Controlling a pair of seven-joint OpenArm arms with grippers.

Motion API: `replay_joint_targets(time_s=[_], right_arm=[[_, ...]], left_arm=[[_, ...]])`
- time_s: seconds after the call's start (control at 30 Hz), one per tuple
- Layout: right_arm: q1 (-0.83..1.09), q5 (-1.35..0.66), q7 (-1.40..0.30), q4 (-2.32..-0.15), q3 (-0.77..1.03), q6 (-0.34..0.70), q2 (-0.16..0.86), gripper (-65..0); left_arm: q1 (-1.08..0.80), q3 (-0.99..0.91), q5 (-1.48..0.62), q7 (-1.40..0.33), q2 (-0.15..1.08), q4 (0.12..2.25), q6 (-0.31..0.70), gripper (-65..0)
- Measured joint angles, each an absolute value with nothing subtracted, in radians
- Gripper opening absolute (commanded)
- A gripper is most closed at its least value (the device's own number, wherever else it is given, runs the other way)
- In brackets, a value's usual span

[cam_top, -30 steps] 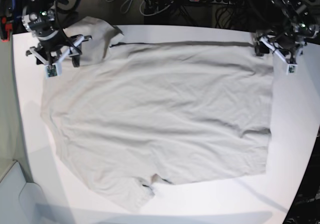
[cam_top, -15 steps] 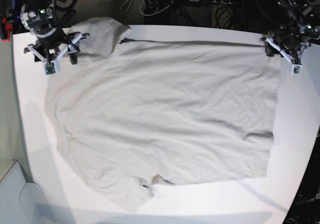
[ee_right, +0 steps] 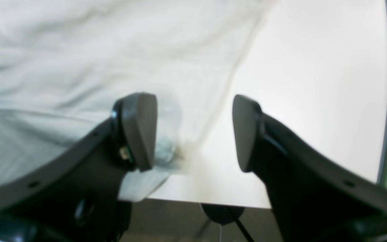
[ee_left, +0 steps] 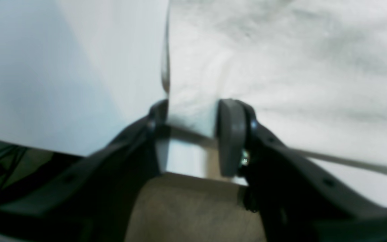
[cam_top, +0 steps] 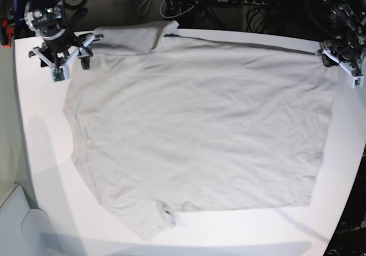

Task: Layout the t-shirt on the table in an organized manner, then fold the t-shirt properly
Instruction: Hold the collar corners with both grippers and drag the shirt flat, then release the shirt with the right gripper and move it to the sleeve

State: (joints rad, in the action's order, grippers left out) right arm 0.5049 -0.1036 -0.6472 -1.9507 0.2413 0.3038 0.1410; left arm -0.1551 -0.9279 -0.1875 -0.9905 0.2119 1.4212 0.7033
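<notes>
Your left hand (ee_left: 193, 134) is clamped on the far hem corner of the t-shirt (cam_top: 194, 130), so draw it outward low and level, just until the edge lies straight; stop before the cloth slides. Your right hand (ee_right: 193, 132) stands apart over the opposite corner, holding nothing. The shirt lies spread across most of the table (cam_top: 40, 153), soft matte grey-beige cotton with shallow creases, one sleeve folded over at the far edge. The tabletop looks smooth and slippery.
</notes>
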Motion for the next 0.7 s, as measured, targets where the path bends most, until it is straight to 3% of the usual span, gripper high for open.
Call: replay_joint_targets(time_s=[0.43, 0.5, 0.7], right_arm=[[0.455, -0.105, -0.650, -1.952, 0.240, 0.303, 0.141, -28.7], [0.443, -0.104, -0.647, -1.954, 0.239, 0.304, 0.142, -28.7], [0.390, -0.101, -0.654, -1.954, 0.238, 0.303, 0.146, -28.7]], left_arm=[[-0.204, -0.944, -0.169, -1.022, 0.178, 1.544, 0.700, -41.2], [-0.198, -0.978, -0.179, -1.018, 0.157, 1.565, 0.700, -35.6], [-0.204, -0.958, -0.167, -1.029, 0.159, 1.568, 0.700, 0.0]])
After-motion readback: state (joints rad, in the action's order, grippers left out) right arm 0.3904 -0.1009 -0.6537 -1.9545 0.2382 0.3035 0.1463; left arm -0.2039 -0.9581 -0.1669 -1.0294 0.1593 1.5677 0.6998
